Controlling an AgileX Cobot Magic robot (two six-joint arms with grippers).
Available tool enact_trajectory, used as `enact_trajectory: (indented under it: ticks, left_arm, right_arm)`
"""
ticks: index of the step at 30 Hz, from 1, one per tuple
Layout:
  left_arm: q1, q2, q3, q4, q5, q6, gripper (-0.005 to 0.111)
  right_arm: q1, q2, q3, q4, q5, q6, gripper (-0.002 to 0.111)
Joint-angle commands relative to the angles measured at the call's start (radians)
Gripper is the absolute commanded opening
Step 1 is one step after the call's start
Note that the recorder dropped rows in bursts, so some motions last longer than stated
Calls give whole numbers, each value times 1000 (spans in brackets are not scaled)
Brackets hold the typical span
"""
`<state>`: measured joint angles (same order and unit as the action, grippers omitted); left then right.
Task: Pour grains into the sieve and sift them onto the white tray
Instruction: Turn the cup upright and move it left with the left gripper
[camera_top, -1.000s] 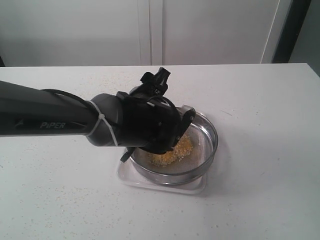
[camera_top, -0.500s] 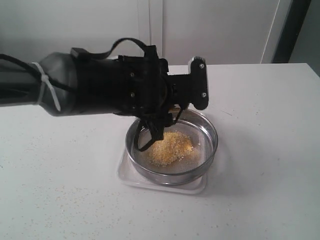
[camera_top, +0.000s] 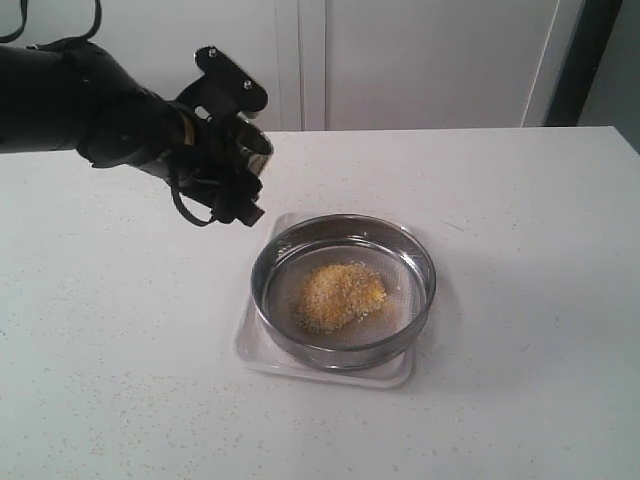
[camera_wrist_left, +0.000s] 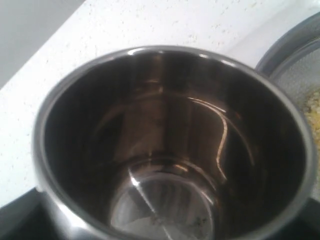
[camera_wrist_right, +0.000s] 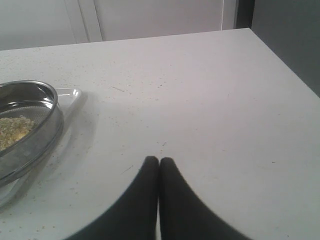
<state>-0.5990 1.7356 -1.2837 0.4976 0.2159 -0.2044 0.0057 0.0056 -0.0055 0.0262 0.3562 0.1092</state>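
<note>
Left gripper (camera_top: 238, 150), upper left, clamped on a steel cup (camera_wrist_left: 170, 150) — seemingly empty. Grains (camera_top: 340, 295) heaped in the sieve (camera_top: 425, 285), centre, resting on the white tray (camera_top: 395, 375). Right gripper (camera_wrist_right: 159, 167) — jaws together, above the table (camera_wrist_right: 225, 100).

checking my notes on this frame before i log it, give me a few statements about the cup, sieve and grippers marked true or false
1. The grains lie in a heap inside the sieve. True.
2. The sieve sits on the white tray. True.
3. The left gripper holds a steel cup. True.
4. The steel cup is full of grains. False: it is nearly empty, with only a few specks on its bottom.
5. The right gripper is open around the sieve's rim. False: its fingers are shut together, holding nothing, apart from the sieve.
</note>
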Motion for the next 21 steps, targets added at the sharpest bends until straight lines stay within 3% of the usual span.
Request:
enact_trajectory:
  ticks: [1,21]
  left_arm:
    - [9,-48,45,-53,-4,-1,0]
    - [9,-134,275,-151,-163,-9,0]
  right_arm:
    - [-6,-6,6,3,-14,-1,0]
    - [-6,-6,6,3,-14,-1,0]
